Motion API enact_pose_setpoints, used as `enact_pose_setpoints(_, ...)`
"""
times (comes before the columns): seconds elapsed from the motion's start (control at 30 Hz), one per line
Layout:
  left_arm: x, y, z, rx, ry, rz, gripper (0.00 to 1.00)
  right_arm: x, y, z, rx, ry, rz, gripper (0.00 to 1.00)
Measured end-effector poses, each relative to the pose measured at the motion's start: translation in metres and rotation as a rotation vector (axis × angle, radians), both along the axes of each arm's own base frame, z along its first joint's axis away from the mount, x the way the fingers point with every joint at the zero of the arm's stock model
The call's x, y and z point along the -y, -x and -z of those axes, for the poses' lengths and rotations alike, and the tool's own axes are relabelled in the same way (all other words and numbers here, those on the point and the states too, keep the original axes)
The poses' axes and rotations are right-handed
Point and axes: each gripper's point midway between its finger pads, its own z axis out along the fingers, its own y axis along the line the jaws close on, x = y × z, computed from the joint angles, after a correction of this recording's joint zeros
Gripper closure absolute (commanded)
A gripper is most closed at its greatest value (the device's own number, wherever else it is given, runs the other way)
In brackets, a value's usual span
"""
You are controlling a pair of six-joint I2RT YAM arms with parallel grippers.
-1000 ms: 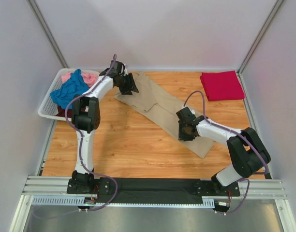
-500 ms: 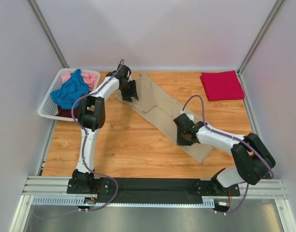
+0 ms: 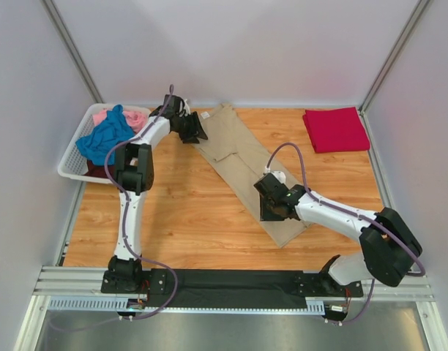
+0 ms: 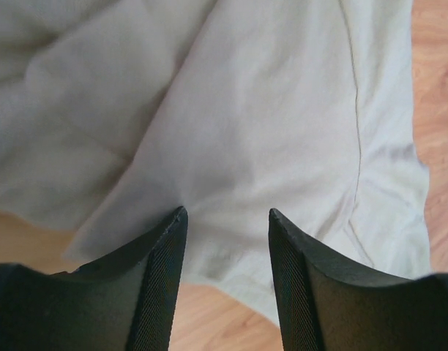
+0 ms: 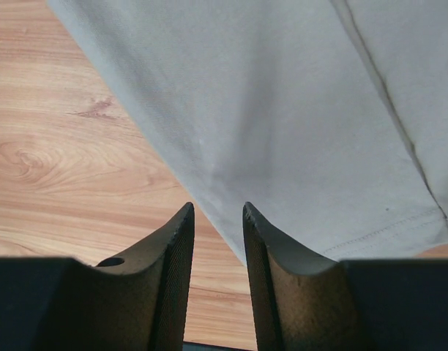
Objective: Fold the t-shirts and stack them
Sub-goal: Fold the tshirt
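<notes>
The wooden table (image 3: 173,219) is taking up the whole floor of the booth. The tan t-shirt (image 3: 235,157) is lying across its middle as one long strip, running on a slant from the far edge down toward the near right. It is folded lengthwise, with a few soft creases at its far end.

The white lattice basket (image 3: 69,167) is sitting at the far left corner. The blue t-shirt (image 3: 103,137) is spilling out of it in a heap, the pink t-shirt (image 3: 136,117) is bunching behind that, and a dark t-shirt (image 3: 96,170) is peeking out underneath. The crimson t-shirt (image 3: 335,129) is resting at the far right corner, folded into a neat square, well apart from the tan one.

The left gripper (image 4: 225,216) is hanging over the tan shirt's far end with its jaws standing about half open and flat cloth showing between them. The right gripper (image 5: 218,212) is hovering at the near end, its jaws parted only narrowly. The shirt's edge is running into that gap, with bare wood showing beside it.
</notes>
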Motion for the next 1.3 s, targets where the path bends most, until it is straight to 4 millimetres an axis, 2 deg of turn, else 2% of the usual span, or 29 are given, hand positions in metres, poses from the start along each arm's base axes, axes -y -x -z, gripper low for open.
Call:
enact_pose_setpoints(0.13, -0.005, 0.028, -0.005, -0.026, 0.043, 0.007, 0.44, 0.009, 0.001, -0.005, 0.013, 0.033, -0.007, 0.66)
enact_pose_setpoints(0.3, 0.003, 0.062, -0.045, 0.024, 0.072, 0.039, 0.46, 0.017, 0.006, -0.011, 0.017, 0.057, -0.02, 0.66)
enact_pose_setpoints(0.43, 0.022, 0.097, -0.085, 0.096, 0.066, 0.086, 0.49, 0.021, 0.004, -0.036, 0.069, 0.038, -0.007, 0.67)
enact_pose_setpoints(0.53, 0.049, 0.138, -0.096, 0.111, 0.045, 0.147, 0.5, 0.027, -0.004, -0.065, 0.13, 0.021, 0.03, 0.69)
enact_pose_setpoints(0.6, 0.075, 0.17, -0.093, 0.105, 0.033, 0.21, 0.5, 0.032, -0.01, -0.086, 0.177, 0.001, 0.059, 0.7)
enact_pose_setpoints(0.7, 0.111, 0.217, -0.079, 0.057, 0.035, 0.288, 0.53, 0.041, -0.015, -0.118, 0.251, -0.03, 0.095, 0.71)
enact_pose_setpoints(0.77, 0.131, 0.244, -0.066, 0.013, 0.036, 0.33, 0.54, 0.047, -0.014, -0.14, 0.3, -0.05, 0.11, 0.71)
enact_pose_setpoints(0.83, 0.147, 0.262, -0.057, -0.024, 0.027, 0.36, 0.55, 0.052, -0.012, -0.161, 0.351, -0.083, 0.122, 0.71)
enact_pose_setpoints(0.9, 0.163, 0.271, -0.054, -0.034, 0.026, 0.384, 0.56, 0.059, -0.007, -0.176, 0.394, -0.107, 0.134, 0.71)
enact_pose_setpoints(1.0, 0.19, 0.278, -0.049, -0.038, 0.038, 0.41, 0.58, 0.07, 0.002, -0.189, 0.435, -0.133, 0.144, 0.71)
enact_pose_setpoints(1.17, 0.22, 0.295, -0.025, -0.09, 0.042, 0.435, 0.63, 0.08, 0.014, -0.191, 0.447, -0.147, 0.147, 0.71)
enact_pose_setpoints(1.3, 0.233, 0.305, -0.003, -0.141, 0.015, 0.446, 0.74, 0.086, 0.02, -0.191, 0.452, -0.15, 0.148, 0.71)
